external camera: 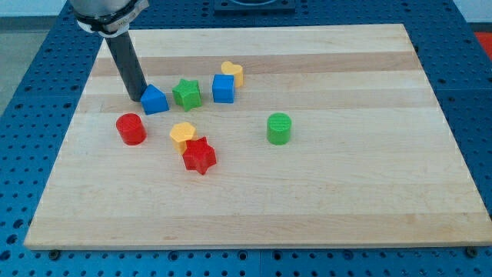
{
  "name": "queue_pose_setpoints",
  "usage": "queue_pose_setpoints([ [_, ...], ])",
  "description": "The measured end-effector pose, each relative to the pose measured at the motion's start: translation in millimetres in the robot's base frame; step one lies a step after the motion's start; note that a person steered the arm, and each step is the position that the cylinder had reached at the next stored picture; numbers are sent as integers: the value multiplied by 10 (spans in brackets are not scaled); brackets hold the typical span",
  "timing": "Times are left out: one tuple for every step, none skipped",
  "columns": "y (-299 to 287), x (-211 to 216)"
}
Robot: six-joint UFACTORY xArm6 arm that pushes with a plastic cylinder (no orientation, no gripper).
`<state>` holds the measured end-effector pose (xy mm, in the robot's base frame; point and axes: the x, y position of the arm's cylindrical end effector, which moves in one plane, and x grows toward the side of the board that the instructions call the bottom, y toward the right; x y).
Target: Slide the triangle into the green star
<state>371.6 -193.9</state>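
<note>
Camera view: my tip (135,98) touches the view's left side of the blue triangle (154,100); a bare rod, it holds nothing. The green star (187,94) sits just beside the triangle's right, before a blue cube (223,88).

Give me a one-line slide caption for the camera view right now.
My tip sits at the blue triangle's left side, the green star just right of it on the wooden board.

The blue triangle (154,100) is lying flat in the upper left of the frame, its peak pointing up. The green star (187,94) is sitting just to its right, a narrow gap between them.
</note>
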Motion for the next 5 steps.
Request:
queue_pose_setpoints([
  [478, 51],
  [489, 53],
  [455, 52],
  [17, 5],
  [17, 5],
])
